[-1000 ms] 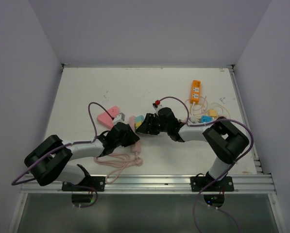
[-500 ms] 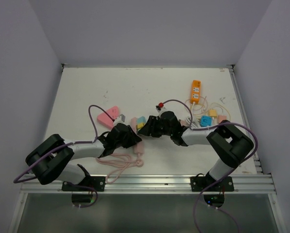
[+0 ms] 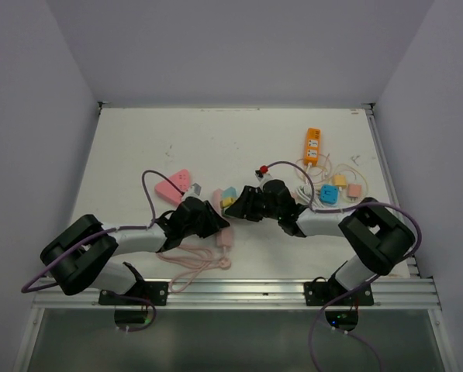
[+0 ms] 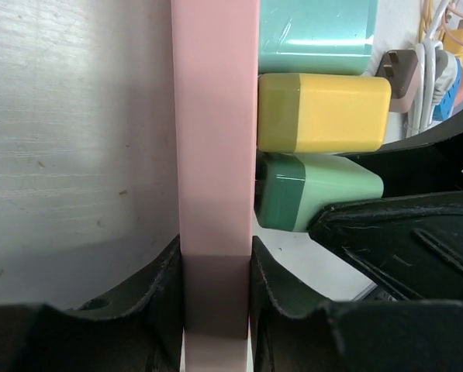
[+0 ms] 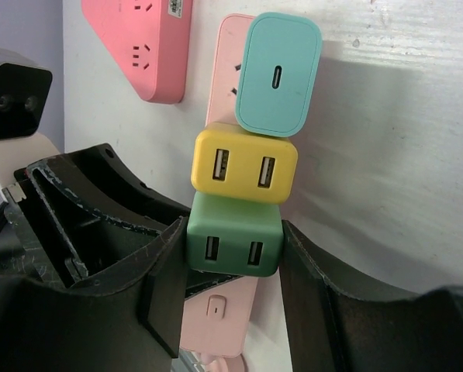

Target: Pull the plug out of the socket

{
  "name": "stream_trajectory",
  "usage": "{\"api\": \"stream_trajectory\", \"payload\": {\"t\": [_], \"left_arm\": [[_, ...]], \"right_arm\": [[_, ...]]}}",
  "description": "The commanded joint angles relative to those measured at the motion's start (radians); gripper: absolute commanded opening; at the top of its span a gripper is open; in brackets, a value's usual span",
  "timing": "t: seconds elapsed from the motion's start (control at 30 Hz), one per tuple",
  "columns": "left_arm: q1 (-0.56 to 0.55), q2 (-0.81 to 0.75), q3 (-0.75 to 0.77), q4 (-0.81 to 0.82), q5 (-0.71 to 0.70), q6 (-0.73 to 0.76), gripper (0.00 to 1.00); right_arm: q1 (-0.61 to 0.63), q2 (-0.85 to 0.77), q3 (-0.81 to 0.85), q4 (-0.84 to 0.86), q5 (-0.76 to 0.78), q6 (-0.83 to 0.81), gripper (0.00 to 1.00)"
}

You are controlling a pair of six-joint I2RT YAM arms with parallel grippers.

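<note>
A pink power strip (image 3: 223, 217) lies on the white table with a teal plug (image 5: 279, 74), a yellow plug (image 5: 244, 164) and a green plug (image 5: 235, 236) in a row along it. My left gripper (image 4: 215, 267) is shut on the strip's (image 4: 215, 116) socket face and back near its cable end. My right gripper (image 5: 233, 248) is shut on the green plug, one finger on each side. In the left wrist view the green plug (image 4: 316, 201) still touches the strip's face. In the top view the two grippers meet at the strip, left (image 3: 209, 219) and right (image 3: 241, 207).
A pink triangular socket (image 3: 174, 184) lies left of the strip. An orange power strip (image 3: 312, 146) lies at the back right, with several small loose adapters and cables (image 3: 332, 190) near it. The strip's pink cable (image 3: 192, 260) loops near the front edge.
Both grippers and the pink strip have shifted a little to the right and nearer. The right arm's elbow has swung right. Both grips are unchanged.
</note>
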Motion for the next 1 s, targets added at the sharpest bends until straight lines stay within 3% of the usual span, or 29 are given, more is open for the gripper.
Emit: {"api": "stream_trajectory", "payload": {"t": [0.0,0.4,0.63,0.97], "left_arm": [[0.044,0.033,-0.046,-0.260,-0.177,-0.034,0.00],[0.043,0.034,-0.010,-0.322,-0.205,-0.006,0.00],[0.043,0.024,-0.016,-0.294,-0.182,0.032,0.00],[0.028,0.048,0.003,-0.194,-0.130,0.103,0.00]], "right_arm": [[-0.051,-0.132,-0.003,0.057,-0.021,0.012,0.00],[-0.108,-0.234,0.001,-0.107,0.029,-0.065,0.00],[-0.241,-0.313,-0.071,-0.248,0.170,-0.095,0.00],[-0.387,-0.294,-0.129,-0.326,0.216,-0.092,0.02]]}}
